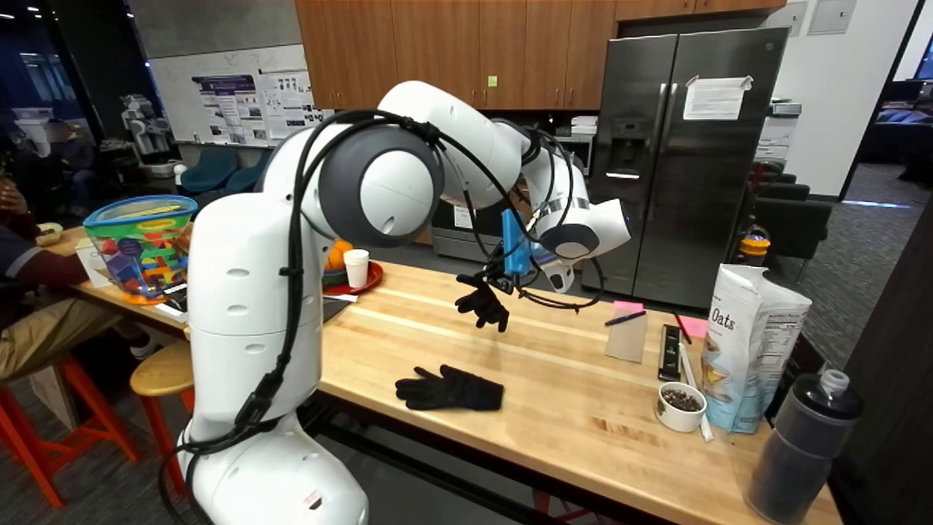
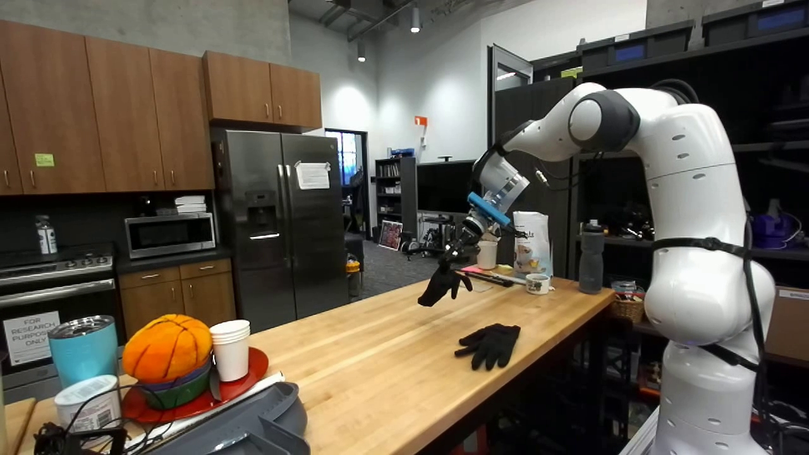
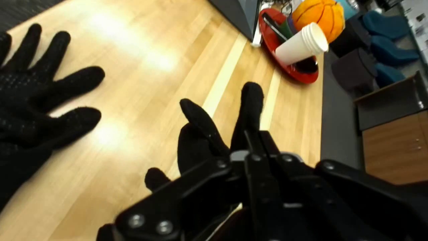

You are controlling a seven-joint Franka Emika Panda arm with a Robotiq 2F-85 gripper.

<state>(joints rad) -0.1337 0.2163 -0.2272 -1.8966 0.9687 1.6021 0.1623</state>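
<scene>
Pincer point(image 2: 449, 260) closed on a black glove point(image 2: 439, 291), which hangs over the table point(image 2: 373, 360) near the centre of an exterior view. If the pinch has caught only a loose fold, the glove could slip and fall. Another glove point(image 2: 493, 345) lies to its lower right; only the wrist view, at far left, shows that one's pale dots point(image 3: 13, 82).

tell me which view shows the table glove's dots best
Wrist view: it sees the table glove largest, so dots show, though the frame crops it. Both exterior views show it whole, no dots discernible.
</scene>
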